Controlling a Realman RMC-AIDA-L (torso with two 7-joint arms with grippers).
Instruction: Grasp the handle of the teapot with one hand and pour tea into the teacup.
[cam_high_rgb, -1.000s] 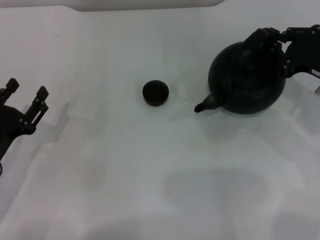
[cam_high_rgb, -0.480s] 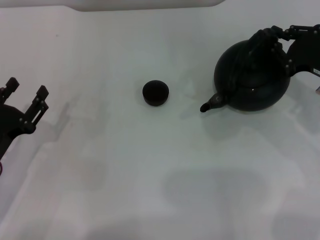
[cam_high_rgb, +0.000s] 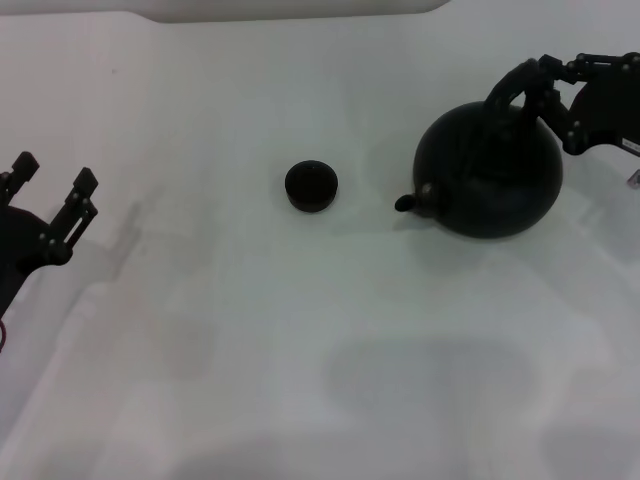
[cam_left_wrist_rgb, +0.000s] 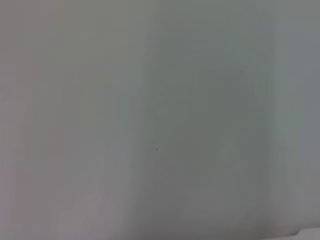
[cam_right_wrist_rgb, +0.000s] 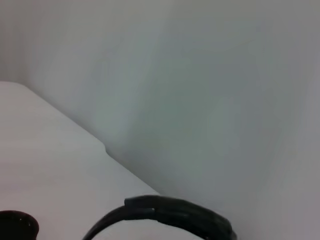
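The round matte black teapot (cam_high_rgb: 490, 182) is at the right in the head view, its short spout (cam_high_rgb: 408, 202) pointing left toward the teacup. My right gripper (cam_high_rgb: 548, 92) is opening around the black arched handle (cam_high_rgb: 510, 88) at the pot's top right, and the pot stands on the table. The tiny dark teacup (cam_high_rgb: 311, 186) stands on the white table, a clear gap left of the spout. The right wrist view shows a stretch of the handle (cam_right_wrist_rgb: 175, 212) and the teacup's rim (cam_right_wrist_rgb: 15, 227). My left gripper (cam_high_rgb: 52, 200) is open and empty at the far left.
The white table (cam_high_rgb: 300, 330) is otherwise bare. A raised white edge (cam_high_rgb: 290, 8) runs along the back. The left wrist view shows only the plain pale surface.
The teapot now stands on the table and has shifted slightly left, toward the teacup. Its spout tip sits a little higher. The left arm and the teacup have not moved.
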